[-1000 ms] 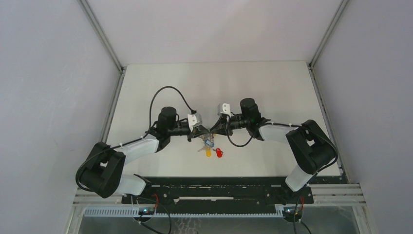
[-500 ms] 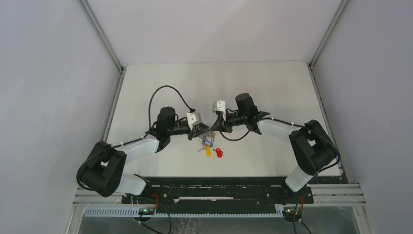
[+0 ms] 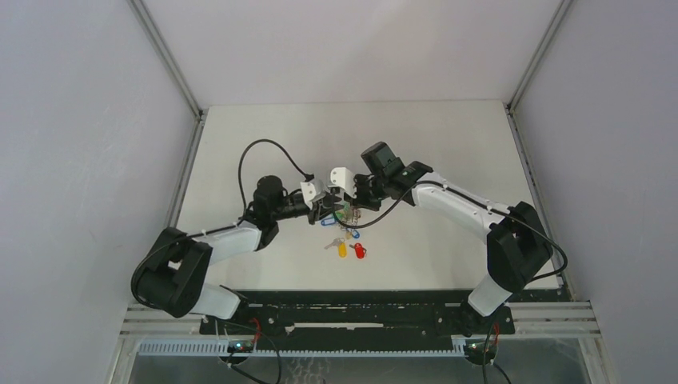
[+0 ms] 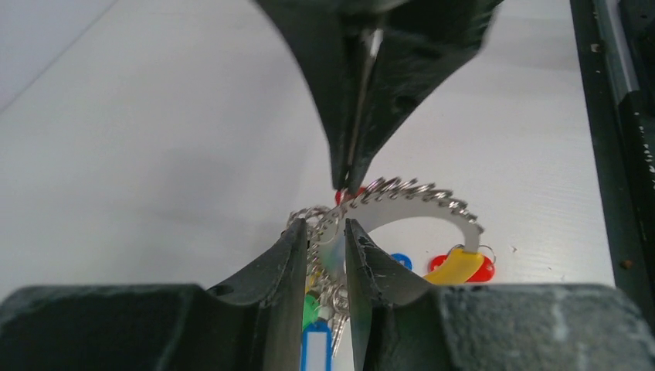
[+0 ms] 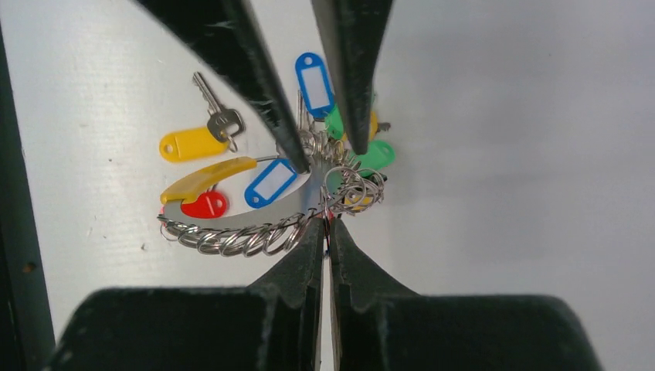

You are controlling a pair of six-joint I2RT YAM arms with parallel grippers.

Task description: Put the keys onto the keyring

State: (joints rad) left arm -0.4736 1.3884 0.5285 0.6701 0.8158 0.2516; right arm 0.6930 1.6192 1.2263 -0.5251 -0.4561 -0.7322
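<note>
The keyring (image 5: 239, 236) is a curved silver band strung with small rings, with a yellow band (image 5: 208, 178) and blue and green tags (image 5: 375, 154). My right gripper (image 5: 325, 226) is shut on its edge, with a sliver of red between the tips. My left gripper (image 4: 324, 226) faces it with jaws slightly parted, the band (image 4: 417, 205) and tags loose between its fingers. In the top view both grippers, left (image 3: 326, 212) and right (image 3: 352, 206), meet over the keyring (image 3: 345, 214). Two loose keys lie on the table, yellow-tagged (image 5: 189, 143) (image 3: 342, 249) and red-tagged (image 5: 205, 205) (image 3: 360, 251).
The white table (image 3: 448, 144) is walled at the left, right and back. A black rail (image 3: 360, 304) with the arm bases runs along the near edge. A black cable (image 3: 256, 156) loops above the left arm.
The right gripper closed on the keyring and turned with its arm. The left gripper's jaws, shut on the ring before, have parted. The keyring shifted a little back.
</note>
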